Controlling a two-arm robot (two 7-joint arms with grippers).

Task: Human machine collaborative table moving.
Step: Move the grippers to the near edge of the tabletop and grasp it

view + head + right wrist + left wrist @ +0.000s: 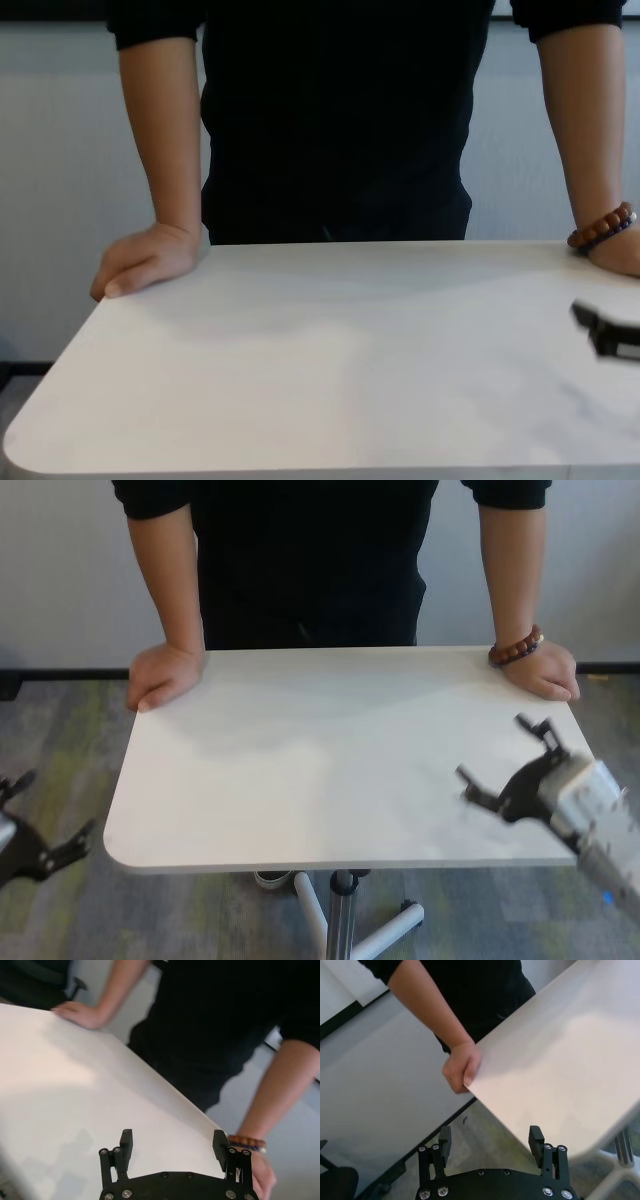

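The white table (320,770) stands in front of me on a grey post (342,910). The human (310,560) in a black shirt stands at its far edge, one hand (160,675) on the far left corner, the other hand (545,670), with a bead bracelet (515,648), on the far right corner. My right gripper (505,760) is open and empty, hovering over the table's right part; the right wrist view shows its fingers (126,1141) above the tabletop (60,1090). My left gripper (45,815) is open and empty, off the table's near left corner, over the floor.
Grey carpet (60,740) surrounds the table. A white wall with a dark baseboard (70,673) runs behind the human. The table's base legs with casters (410,915) spread under the near edge. A dark chair part (337,1182) shows in the left wrist view.
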